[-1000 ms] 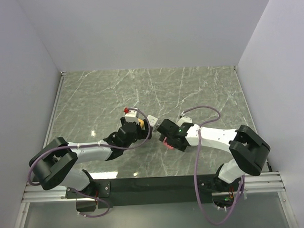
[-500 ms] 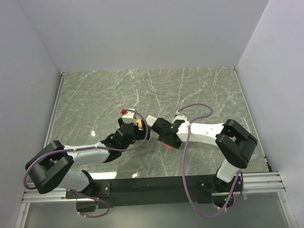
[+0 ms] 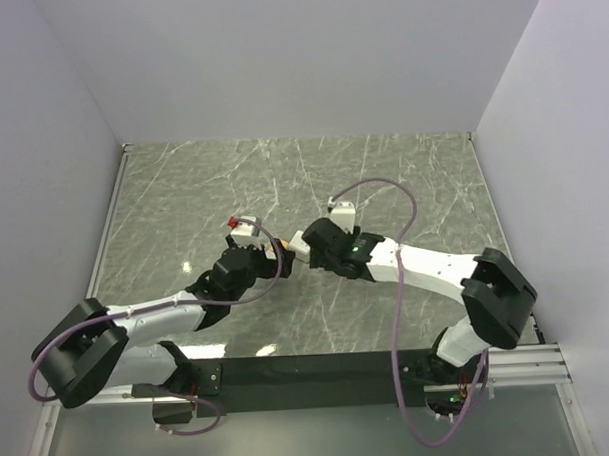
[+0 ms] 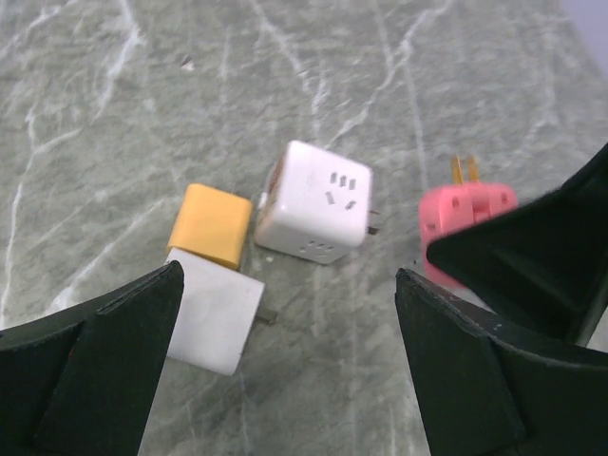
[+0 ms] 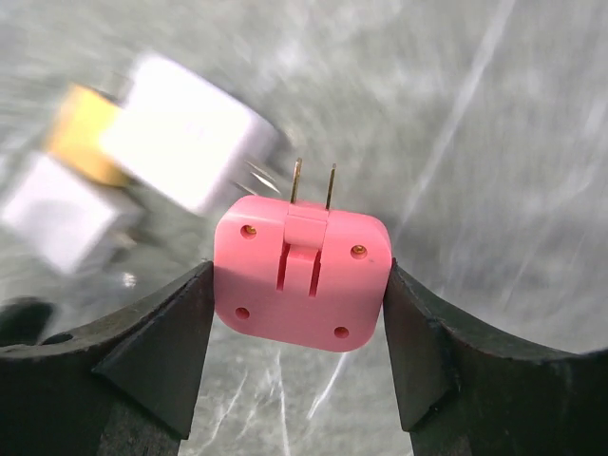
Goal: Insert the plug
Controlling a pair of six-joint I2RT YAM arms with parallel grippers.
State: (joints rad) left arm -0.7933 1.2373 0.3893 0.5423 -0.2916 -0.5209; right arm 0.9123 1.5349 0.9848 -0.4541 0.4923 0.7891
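My right gripper [image 5: 297, 285] is shut on a pink two-prong plug [image 5: 302, 280], held above the table with its prongs pointing past a white cube socket [image 5: 190, 133], which is blurred. In the left wrist view the cube socket [image 4: 318, 202] lies on the marble, the pink plug [image 4: 465, 214] just to its right with a small gap. My left gripper [image 4: 285, 380] is open and empty, just short of the cube. In the top view the two grippers, left [image 3: 258, 258] and right [image 3: 315, 243], nearly meet at the table's middle; the pink plug is hidden there.
An orange plug [image 4: 211, 225] and a white plug [image 4: 214, 311] lie touching each other, just left of the cube socket. Purple cables loop over both arms. White walls enclose the green marble table [image 3: 403, 175] on three sides.
My right gripper has moved up and left with the pink plug, closer to the cube socket. My left gripper has drawn back slightly to the left.
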